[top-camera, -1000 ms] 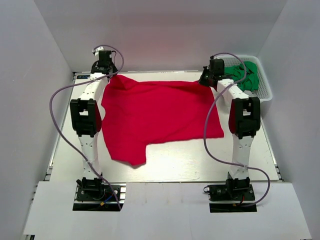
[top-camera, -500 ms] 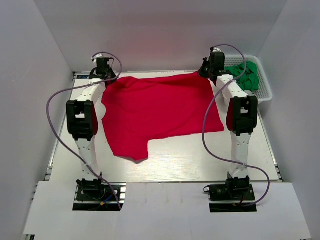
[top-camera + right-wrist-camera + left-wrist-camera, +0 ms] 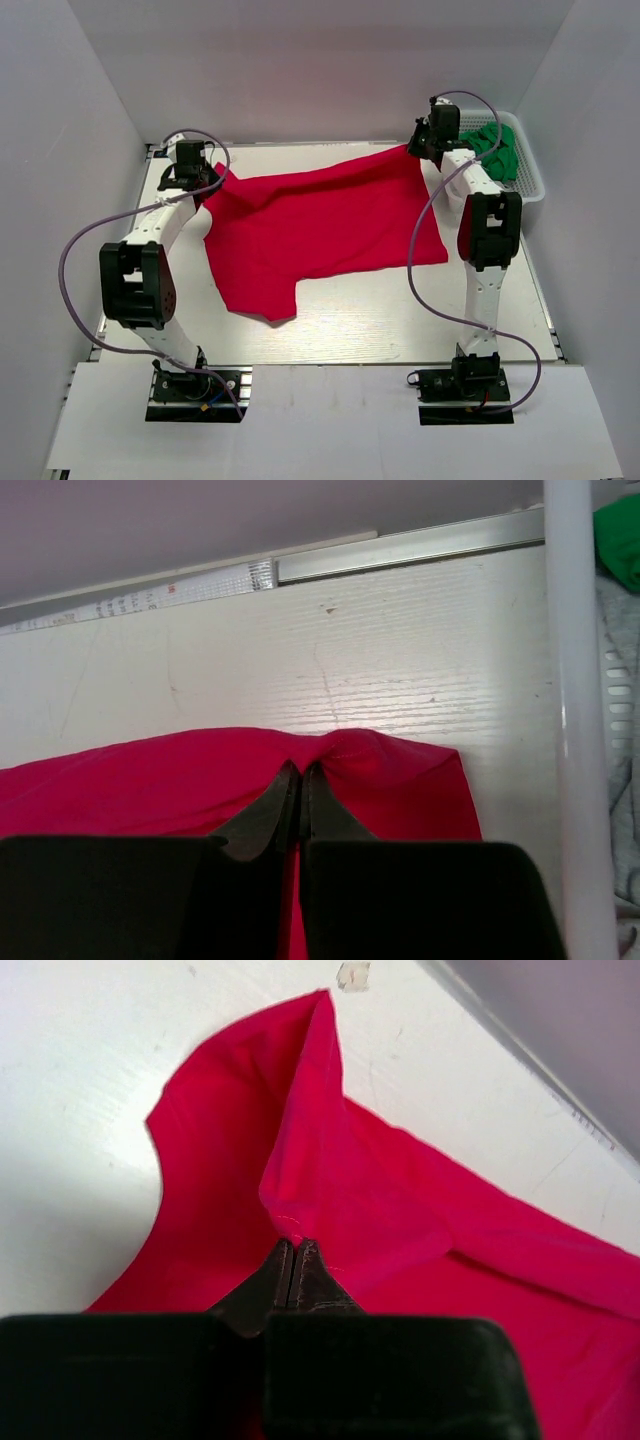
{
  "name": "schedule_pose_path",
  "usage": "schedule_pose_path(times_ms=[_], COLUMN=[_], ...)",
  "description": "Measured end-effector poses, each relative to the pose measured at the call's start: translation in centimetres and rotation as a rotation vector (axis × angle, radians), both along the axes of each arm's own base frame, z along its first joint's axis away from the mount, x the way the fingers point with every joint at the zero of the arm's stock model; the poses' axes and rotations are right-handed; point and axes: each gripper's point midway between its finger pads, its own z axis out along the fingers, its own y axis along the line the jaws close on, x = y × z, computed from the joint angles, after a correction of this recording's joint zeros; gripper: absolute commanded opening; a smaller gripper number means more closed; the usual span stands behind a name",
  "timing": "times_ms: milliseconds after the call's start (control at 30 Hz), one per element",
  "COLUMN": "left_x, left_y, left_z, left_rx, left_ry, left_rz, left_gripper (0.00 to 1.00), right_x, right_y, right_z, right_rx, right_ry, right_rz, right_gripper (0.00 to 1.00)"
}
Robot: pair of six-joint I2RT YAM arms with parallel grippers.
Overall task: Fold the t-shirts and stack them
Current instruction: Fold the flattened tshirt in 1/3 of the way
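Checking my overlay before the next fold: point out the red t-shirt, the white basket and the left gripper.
red t-shirt [image 3: 320,225]: top external view, middle of the spread fabric.
white basket [image 3: 531,152]: top external view, right rim.
left gripper [image 3: 294,1246]: left wrist view, between its closed fingertips, pinching the shirt.

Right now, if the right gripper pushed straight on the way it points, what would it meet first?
The right gripper, shut on the bright red fabric t-shirt, would likely press that cloth into the white tabletop; the metal edge rail lies beyond.

No text is legible; the white scale strip [image 3: 150,592] beside the metal rail [image 3: 420,545] bears printed marks too small to read.
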Motion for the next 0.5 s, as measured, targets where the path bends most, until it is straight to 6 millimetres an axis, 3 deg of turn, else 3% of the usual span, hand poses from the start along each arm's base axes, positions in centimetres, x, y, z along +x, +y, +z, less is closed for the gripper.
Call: schedule_pose_path(times_ms=[233,500], left_x=[-3.6,-10.9], left_y=[-0.2,-1.2], left_z=[-1.8,-4.8], left_rx=[-0.040,-0.124], left_ry=[0.067,0.139], left_rz=[0.018,0.036], left_gripper=[0.00,0.00], right_x=[-0.3,-1.4], right_y=[-0.5,-0.3], right_z=[-0.4,-1.7], right_rx=[-0.006,-0.012], right_ry=[0.019,0.055], right_rz=[0.020,0.050], right_gripper=[0.00,0.00])
